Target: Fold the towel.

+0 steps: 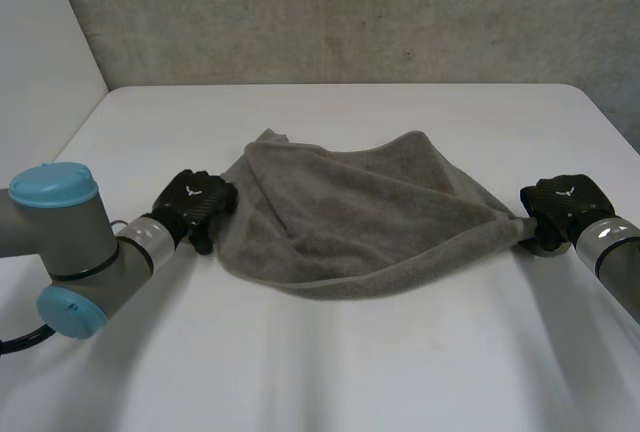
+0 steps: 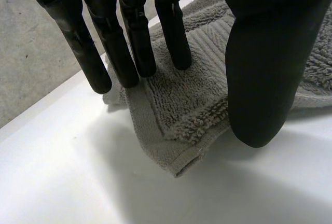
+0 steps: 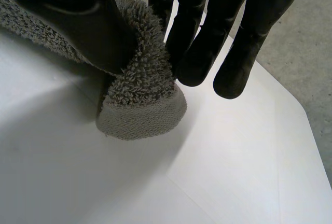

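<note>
Spanning the white table [image 1: 350,372], the grey towel [image 1: 360,212] lies between the two arms in the head view, its near edge sagging in a curve and its right end drawn to a point. The left robot hand [image 1: 195,202] sits at the towel's left edge and the right robot hand [image 1: 560,207] at the pointed right corner, but this view does not resolve how either meets the cloth.

The left wrist view supplies that detail. The fingers [image 2: 129,53] are straight and side by side, their tips resting on the towel's corner, and the thumb [image 2: 264,79] stands apart from them. The hemmed corner [image 2: 181,125] lies flat on the table between fingers and thumb, so this robot hand is spread, not pinching.

The right wrist view shows the opposite condition. The thumb [image 3: 88,27] presses a doubled fold of the towel [image 3: 145,99] against the nearest fingers [image 3: 199,42], pinching the corner, and the fold's rounded end hangs just above the table. A concrete wall [image 1: 350,12] stands behind the table's far edge.
</note>
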